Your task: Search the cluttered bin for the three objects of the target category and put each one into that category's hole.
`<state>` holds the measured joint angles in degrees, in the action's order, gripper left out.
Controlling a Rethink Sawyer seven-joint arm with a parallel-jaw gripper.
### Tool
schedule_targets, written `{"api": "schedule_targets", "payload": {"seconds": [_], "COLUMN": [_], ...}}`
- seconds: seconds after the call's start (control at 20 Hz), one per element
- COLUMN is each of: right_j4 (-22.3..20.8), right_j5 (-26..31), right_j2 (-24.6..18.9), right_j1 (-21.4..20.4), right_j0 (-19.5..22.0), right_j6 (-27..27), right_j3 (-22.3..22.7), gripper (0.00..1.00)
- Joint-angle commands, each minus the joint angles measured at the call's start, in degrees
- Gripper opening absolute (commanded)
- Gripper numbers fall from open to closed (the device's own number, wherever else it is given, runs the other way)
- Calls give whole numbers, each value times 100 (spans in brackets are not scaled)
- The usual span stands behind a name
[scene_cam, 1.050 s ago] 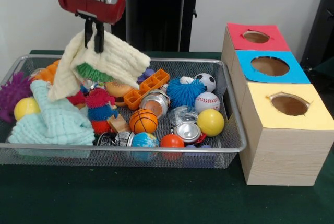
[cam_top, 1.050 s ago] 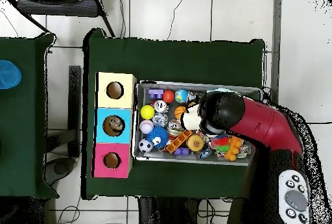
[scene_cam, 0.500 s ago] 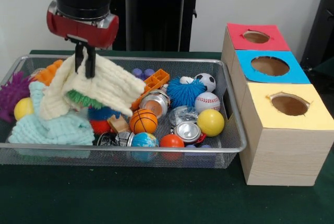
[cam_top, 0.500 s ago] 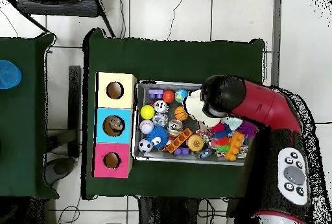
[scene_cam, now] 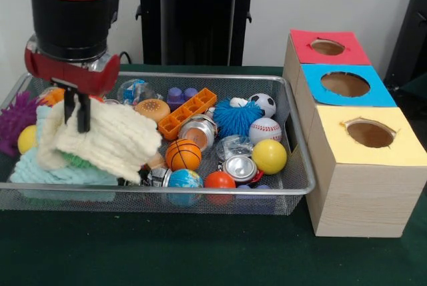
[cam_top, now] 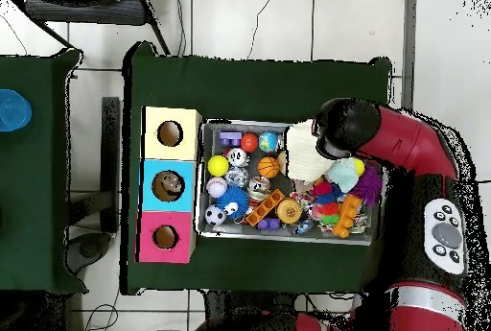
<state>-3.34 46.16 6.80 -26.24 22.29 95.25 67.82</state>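
Here the pincer [scene_cam: 75,114] pinches a cream cloth [scene_cam: 107,141] above the green-covered table [scene_cam: 200,253].

- No words, brand names, numbers or signs can be read in either view.
- The three boxes beside the bin [scene_cam: 293,166] have plain red [scene_cam: 327,47], blue [scene_cam: 345,85] and yellow [scene_cam: 369,134] tops with no lettering on them.
- The cans [scene_cam: 239,167] and balls in the bin show patterns only; any print on them is too small to make out.
- The round buttons on the robot arm [cam_top: 445,236] in the overhead view carry no marks that can be told.
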Motion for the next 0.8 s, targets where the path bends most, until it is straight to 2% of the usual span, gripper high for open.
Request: {"api": "schedule_targets", "payload": {"seconds": [0.05, 0.25, 0.5, 0.65, 0.7, 0.8], "right_j4": [-466, -595, -750, -852, -919, -932], "right_j5": [279, 148, 104, -6, -56, -27], "right_j2": [-351, -359, -471, -506, -522, -527], "right_j1": [558, 640, 936, 888, 841, 806], "right_j0": [217, 281, 389, 408, 410, 403], "right_j6": [-401, -440, -551, -625, -639, -675], "right_j3": [-506, -461, -833, -761, -706, -684], "gripper": [0, 0, 0, 0, 100, 100]}}
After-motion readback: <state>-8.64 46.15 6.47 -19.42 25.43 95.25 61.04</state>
